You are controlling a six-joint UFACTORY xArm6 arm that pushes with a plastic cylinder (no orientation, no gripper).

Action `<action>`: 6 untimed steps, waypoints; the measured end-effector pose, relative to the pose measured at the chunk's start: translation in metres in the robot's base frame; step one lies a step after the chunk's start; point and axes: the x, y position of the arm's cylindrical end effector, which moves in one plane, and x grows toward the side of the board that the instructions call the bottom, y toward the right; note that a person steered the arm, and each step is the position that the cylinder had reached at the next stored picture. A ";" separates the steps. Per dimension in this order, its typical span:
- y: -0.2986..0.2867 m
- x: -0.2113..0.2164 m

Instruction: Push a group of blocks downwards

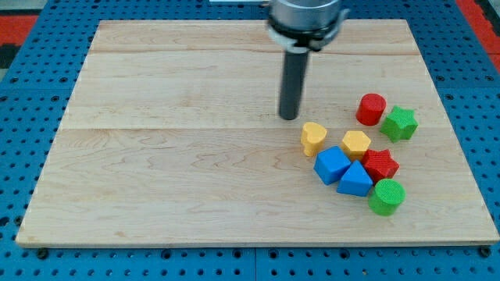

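My tip [289, 117] rests on the wooden board [172, 156], just up and left of a yellow heart-shaped block [313, 137], apart from it. Below and right lies a tight cluster: a yellow hexagon block [356, 144], a blue cube [332, 165], a blue triangular block [355, 179], a red star block [381, 164] and a green cylinder [387, 196]. Further up at the view's right, a red cylinder [371, 108] stands beside a green star block [400, 122].
The board lies on a blue perforated table [23, 94]. The arm's round housing [305, 19] hangs over the board's top edge. The cluster sits near the board's bottom right corner.
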 end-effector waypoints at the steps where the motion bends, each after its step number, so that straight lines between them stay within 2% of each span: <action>1: 0.013 0.012; 2: 0.030 0.037; 3: 0.073 0.031; 5: 0.077 0.076; 6: 0.079 0.065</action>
